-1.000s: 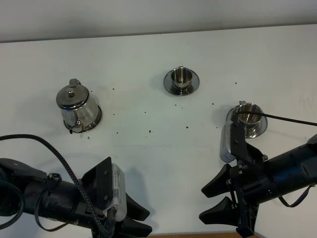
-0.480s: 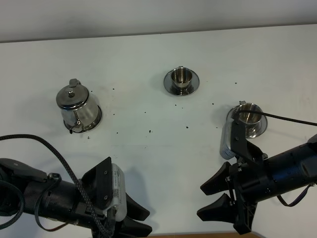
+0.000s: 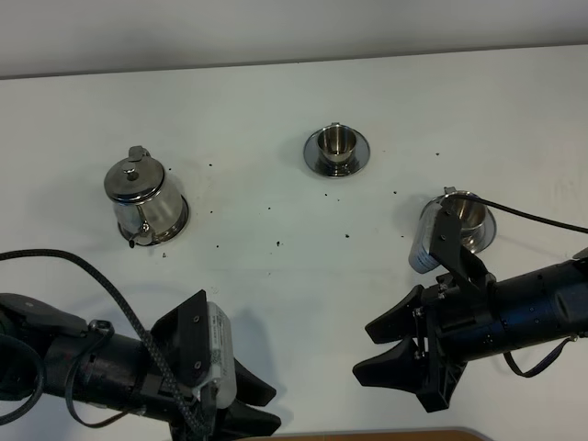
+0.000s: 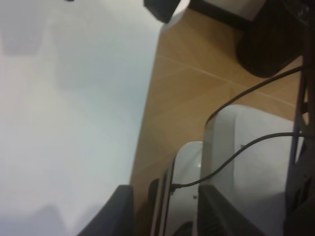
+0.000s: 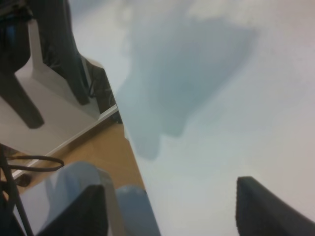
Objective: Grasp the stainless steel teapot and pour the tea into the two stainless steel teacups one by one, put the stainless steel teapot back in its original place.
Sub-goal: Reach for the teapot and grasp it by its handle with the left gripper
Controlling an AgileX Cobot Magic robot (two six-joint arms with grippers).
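Teapot [image 3: 140, 195] upright, unheld | left fingers [image 3: 253, 392] spread, empty | right fingers [image 3: 390, 327] spread, empty

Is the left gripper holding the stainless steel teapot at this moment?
No, the stainless steel teapot stands on the table, well apart from the left gripper.

White table [image 3: 276, 92] with a steel teapot [image 3: 182, 213] at left, a mid-table saucer [image 3: 362, 151], a right-hand saucer [image 3: 488, 223], scattered dark specks [image 3: 278, 243].
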